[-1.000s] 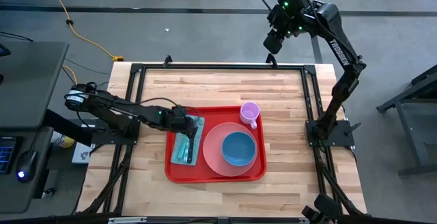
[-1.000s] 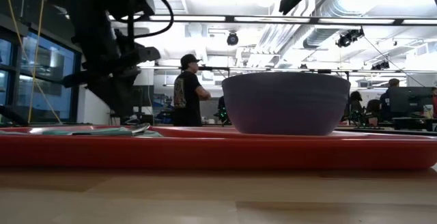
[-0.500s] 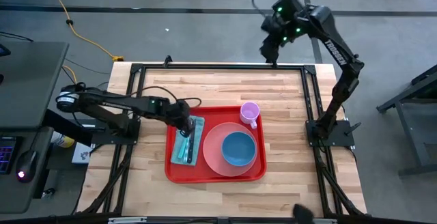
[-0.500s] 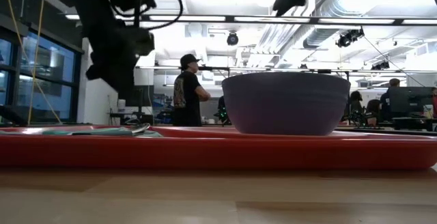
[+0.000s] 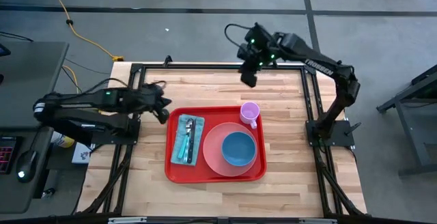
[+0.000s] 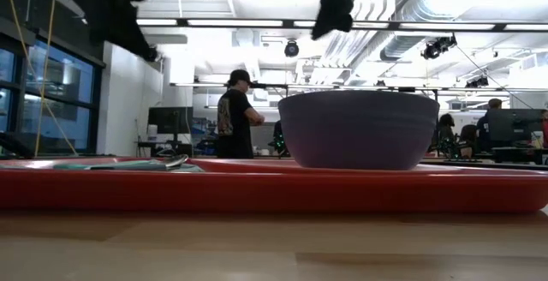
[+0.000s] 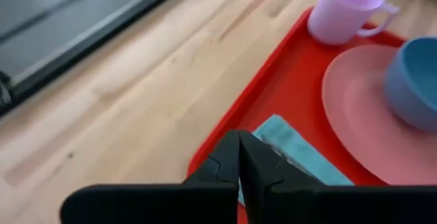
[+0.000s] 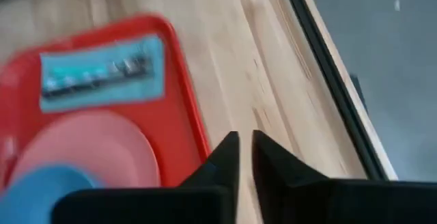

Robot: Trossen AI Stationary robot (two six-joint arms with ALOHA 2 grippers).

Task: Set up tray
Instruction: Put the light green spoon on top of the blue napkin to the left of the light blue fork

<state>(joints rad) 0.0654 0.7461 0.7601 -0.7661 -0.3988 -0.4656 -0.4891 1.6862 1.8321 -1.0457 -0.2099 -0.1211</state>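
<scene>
A bright red tray (image 5: 216, 171) is seen near the front middle of a wooden table (image 5: 287, 94), already laid with a teal napkin (image 5: 187, 139) carrying cutlery (image 5: 189, 136) at its left end, a salmon-pink plate (image 5: 210, 149) with a blue bowl (image 5: 238, 148) set on it, and a lilac mug (image 5: 250, 112) standing upright in the far right corner of the tray. The left gripper (image 5: 164, 112) is held just off the tray's left edge, its fingers pressed together on nothing, as the left wrist view shows. The right gripper (image 5: 248, 75) is poised over the table's far edge, well apart from the tray, its fingers nearly touching with only a slim gap and nothing between them. The setting is judged close to complete; any withdrawal of the left arm is best made up and away from the rim, so the napkin and cutlery are not dragged out of line.
</scene>
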